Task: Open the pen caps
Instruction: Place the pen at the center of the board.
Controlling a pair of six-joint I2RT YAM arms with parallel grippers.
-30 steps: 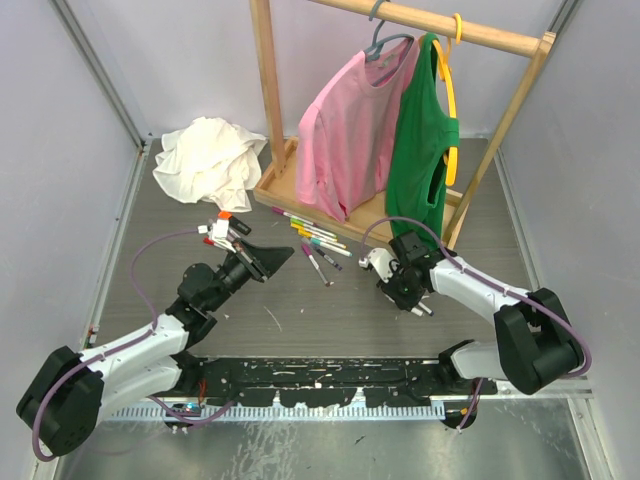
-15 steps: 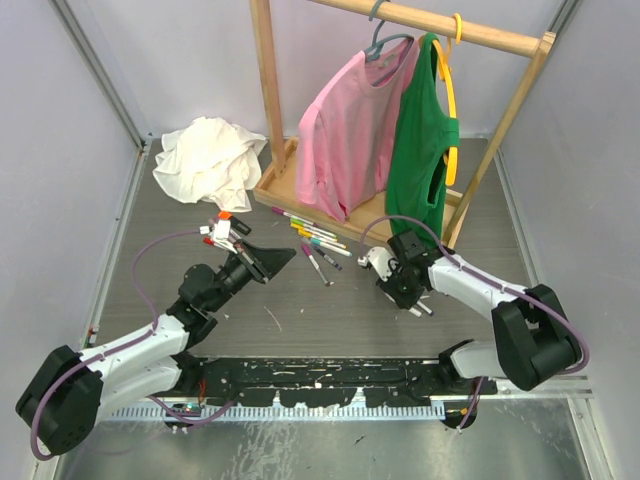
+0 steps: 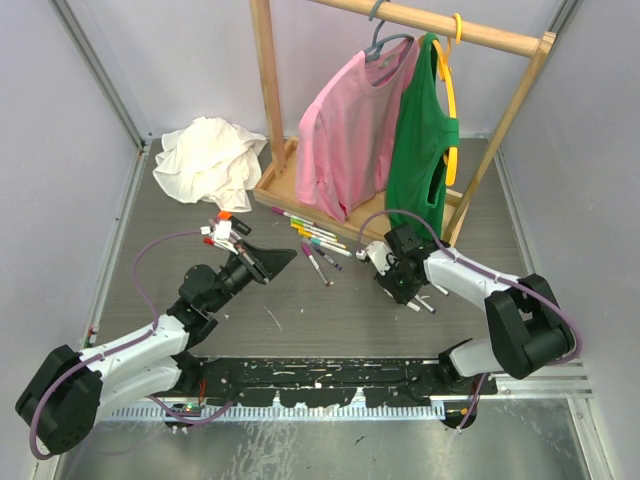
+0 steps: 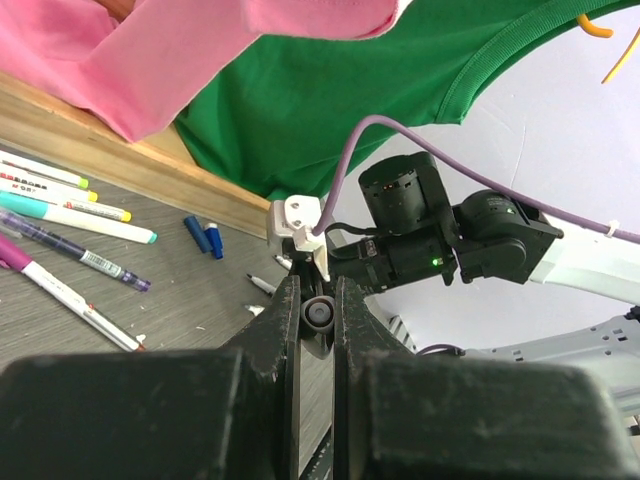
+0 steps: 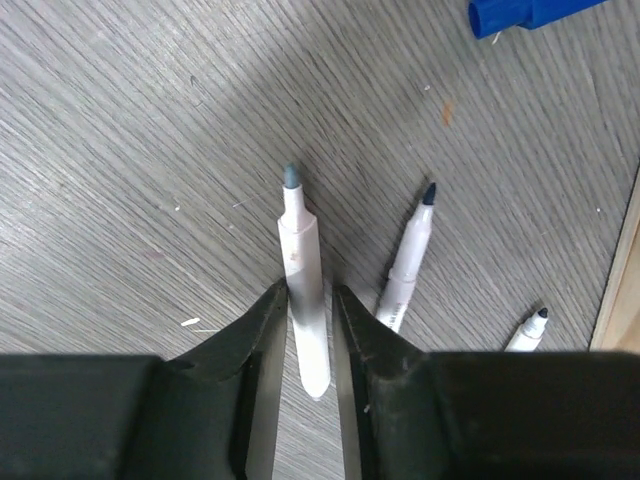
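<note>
Shifting a little toward the row of pens (image 3: 312,238) since a second before, the right claw (image 3: 397,288) sat nearer the rack than it had. The left claw (image 3: 283,256) had not moved, and the row of pens lay as before.

From the right wrist, the right claw (image 5: 308,292) held its jaws open around an uncapped pen (image 5: 303,262), grey tip pointing away, over the grey worktop (image 5: 120,150). Two more uncapped pens (image 5: 407,262) lay just beside it on the right, one only partly in view. A blue cap (image 5: 520,12) lay further off at the upper edge.

The left claw (image 4: 318,287) was closed on a small grey round-ended piece (image 4: 318,315); I could not tell whether it was a cap or a pen's end. Beyond it lay capped pens (image 4: 70,210) and two loose blue caps (image 4: 204,237) near the rack's wooden base (image 4: 120,155).

The wooden clothes rack (image 3: 268,100) stood at the back of the worktop (image 3: 330,310), with a pink shirt (image 3: 345,130) and a green top (image 3: 425,140) hanging just behind the right claw. The rack's base crowded the pens from behind. A crumpled white cloth (image 3: 208,160) lay at the far left, well apart.
</note>
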